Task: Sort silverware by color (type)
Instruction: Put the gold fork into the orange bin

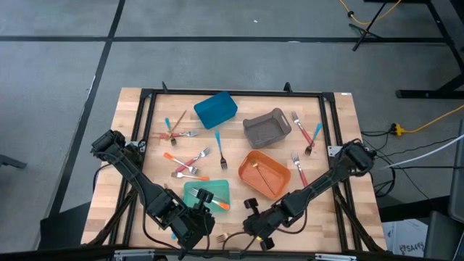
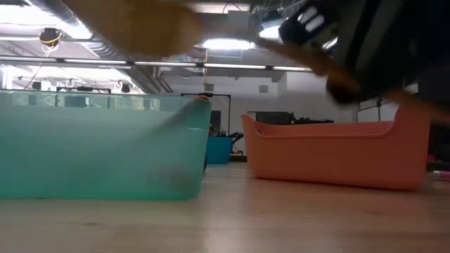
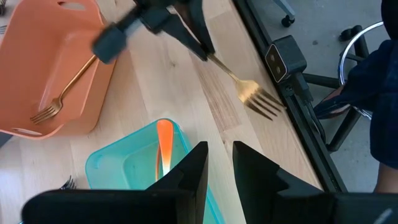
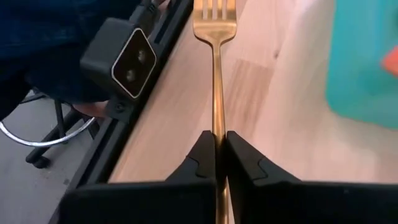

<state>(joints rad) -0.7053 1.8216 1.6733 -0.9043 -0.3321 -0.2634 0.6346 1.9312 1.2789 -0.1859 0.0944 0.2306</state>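
My right gripper [image 4: 217, 146] is near the table's near edge, shut on an all-gold fork [image 3: 249, 93] whose tines [image 1: 218, 238] point toward the table's left. My left gripper [image 3: 220, 163] is open, over the near end of the teal bin [image 1: 206, 194]. An orange-handled utensil [image 3: 165, 148] lies inside that bin. A second gold fork [image 3: 62, 93] lies in the orange bin [image 1: 264, 172]. Loose forks with pink, orange and blue handles lie flat on the table at left [image 1: 187, 165], centre [image 1: 219, 147] and right [image 1: 307, 138]. My right gripper pinches the gold fork's handle [image 4: 217, 124] between its two fingers. The handle runs along the fingers, and the tines [image 4: 214, 11] stick out ahead of them. The fingers come in low from the table's right. Whether the tines touch the table, I cannot tell.
A blue bin [image 1: 215, 109] and a grey bin [image 1: 266, 127] stand toward the far edge. A black frame rail [image 3: 292, 93] with a small camera box [image 4: 127, 59] runs along the near edge beside the fork. A person sits just beyond it [image 3: 379, 81].
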